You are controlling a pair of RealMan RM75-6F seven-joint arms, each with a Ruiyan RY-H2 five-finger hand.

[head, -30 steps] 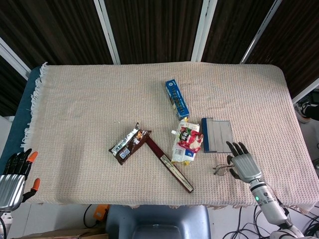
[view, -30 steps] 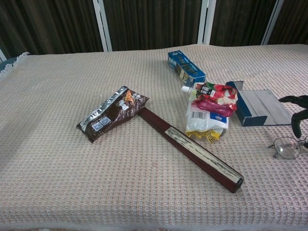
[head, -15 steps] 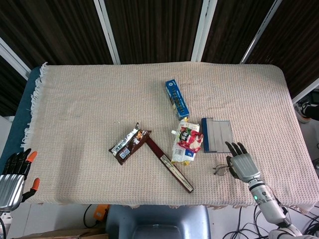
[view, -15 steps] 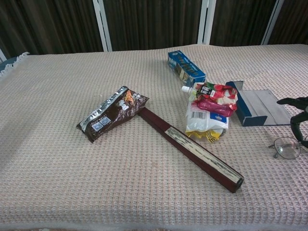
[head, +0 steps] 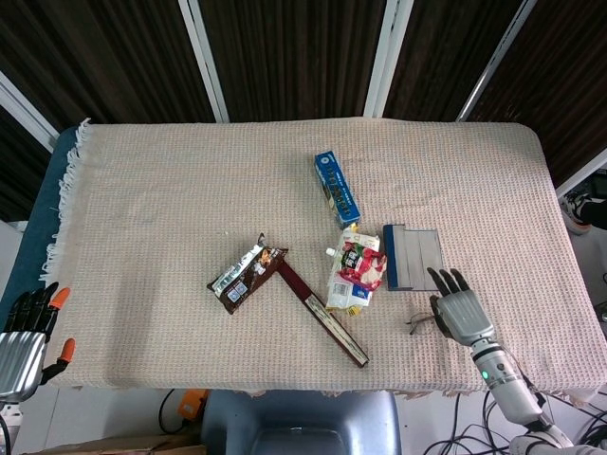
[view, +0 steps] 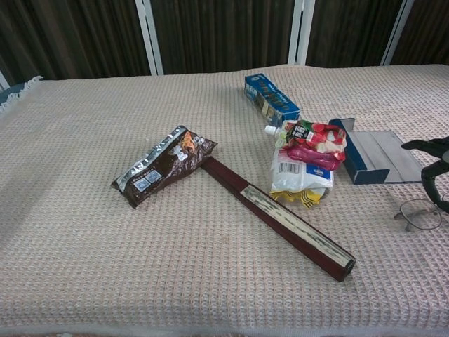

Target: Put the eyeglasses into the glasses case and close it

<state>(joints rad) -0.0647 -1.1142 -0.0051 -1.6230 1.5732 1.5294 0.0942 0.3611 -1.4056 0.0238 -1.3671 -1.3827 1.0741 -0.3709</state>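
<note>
The eyeglasses lie on the beige cloth near the table's front right edge. My right hand hovers over their right part with fingers spread and pointing forward; in the head view it hides that side of the frame. The glasses case, blue outside and grey inside, lies open just behind the glasses. My left hand hangs off the table's front left corner, fingers apart, holding nothing.
A red and white snack pouch touches the case's left side. A long dark red box, a brown wrapper and a blue box lie mid-table. The table's front edge runs close below the glasses.
My right hand has stayed nearly in place over the glasses. The glasses look a little flatter in the chest view. The left hand is unmoved.
</note>
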